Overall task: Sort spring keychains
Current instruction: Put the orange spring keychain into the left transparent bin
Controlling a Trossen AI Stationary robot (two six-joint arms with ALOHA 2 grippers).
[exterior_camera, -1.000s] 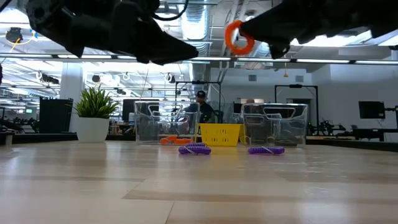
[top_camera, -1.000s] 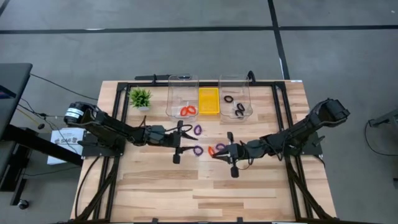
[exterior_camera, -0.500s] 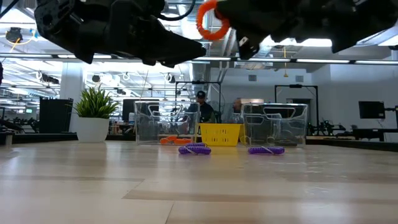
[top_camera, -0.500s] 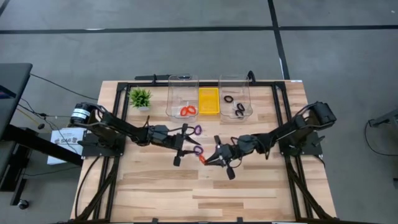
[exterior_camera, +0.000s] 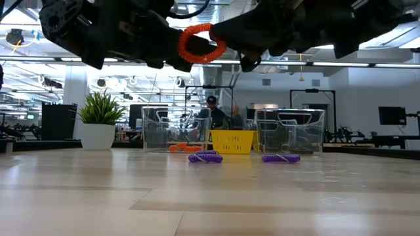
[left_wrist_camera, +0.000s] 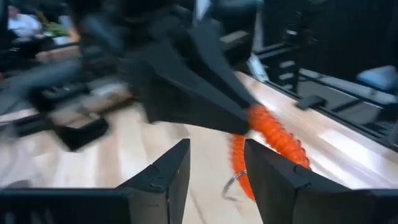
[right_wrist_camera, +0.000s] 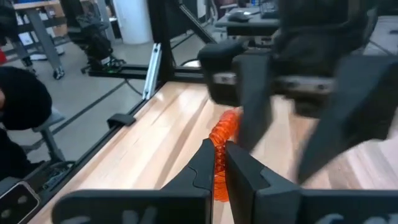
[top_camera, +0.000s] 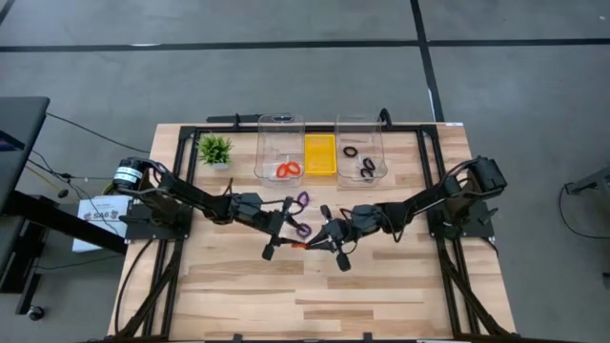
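Now right gripper (top_camera: 307,245) pinches orange keychain (exterior_camera: 199,44) beside the left gripper's (top_camera: 282,229) spread fingers.

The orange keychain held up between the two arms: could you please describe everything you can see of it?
The orange keychain is a small loop of tightly coiled, plastic-looking cord with a thin metal ring at one end. It hangs in the air above the table, touching no surface. The right claw is shut on its coil. The left claw is open, its fingers beside the loop, as for a handover.
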